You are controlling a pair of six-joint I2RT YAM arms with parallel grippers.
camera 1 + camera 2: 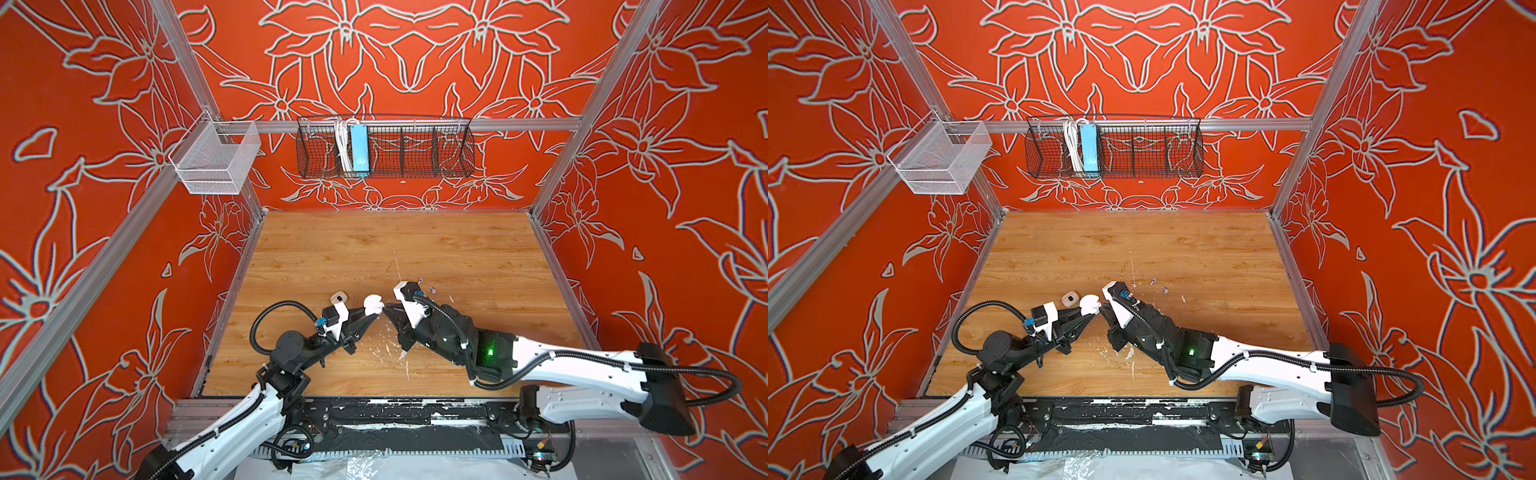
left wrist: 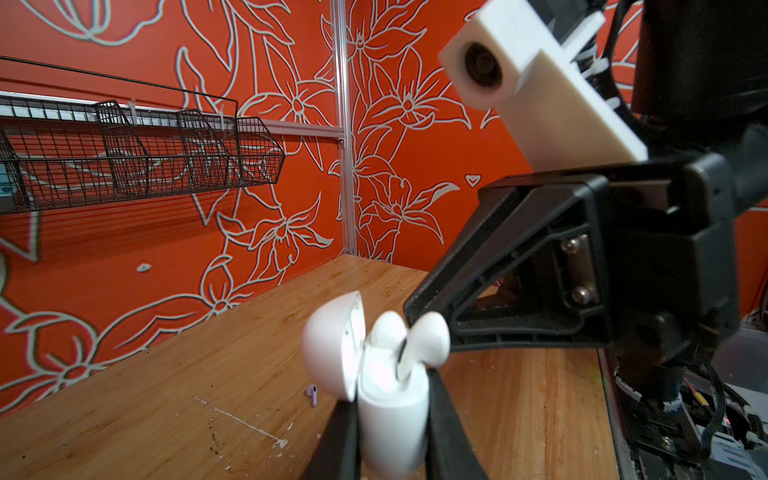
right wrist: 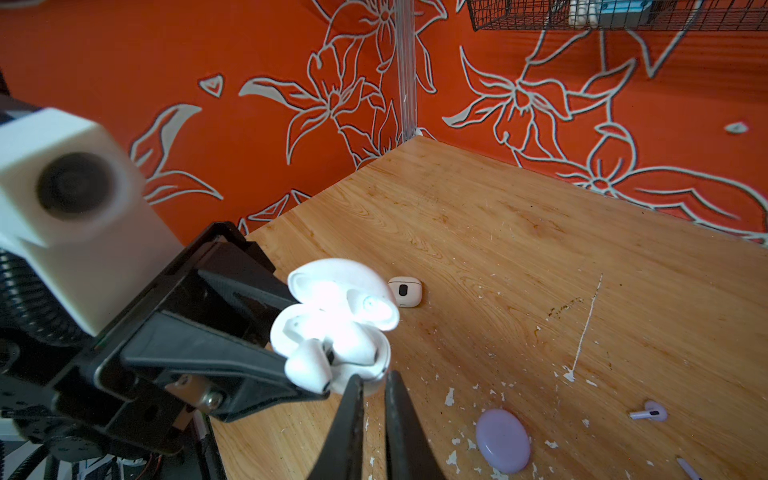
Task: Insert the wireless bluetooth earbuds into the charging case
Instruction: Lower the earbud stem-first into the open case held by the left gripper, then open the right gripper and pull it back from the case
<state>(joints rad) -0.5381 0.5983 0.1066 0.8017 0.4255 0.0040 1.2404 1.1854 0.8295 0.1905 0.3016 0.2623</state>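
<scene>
My left gripper [image 1: 376, 316] [image 1: 1094, 316] [image 2: 390, 395] is shut on a white charging case [image 1: 373, 304] [image 1: 1089, 304] [image 2: 392, 419] [image 3: 336, 332], held above the table with its lid open. Two white earbuds sit in it: one [image 2: 388, 328] [image 3: 357, 345] lower, the other [image 2: 428, 340] [image 3: 309, 368] sticking out at the rim. My right gripper [image 1: 386, 309] [image 1: 1102, 309] [image 3: 374, 380] [image 2: 411, 316] is slightly open with nothing between its fingers, its tip right at the case's rim beside the protruding bud. Lavender earbuds [image 1: 420, 280] [image 1: 1165, 291] [image 3: 648, 412] [image 2: 312, 394] lie on the table.
A cream case with a dark oval [image 1: 338, 297] [image 1: 1070, 298] [image 3: 405, 291] lies just behind the held case. A shut lavender case [image 3: 503, 444] lies under my right arm. White paint flecks dot the wood. A black wire basket [image 1: 384, 149] and a white mesh basket [image 1: 216, 160] hang on the walls.
</scene>
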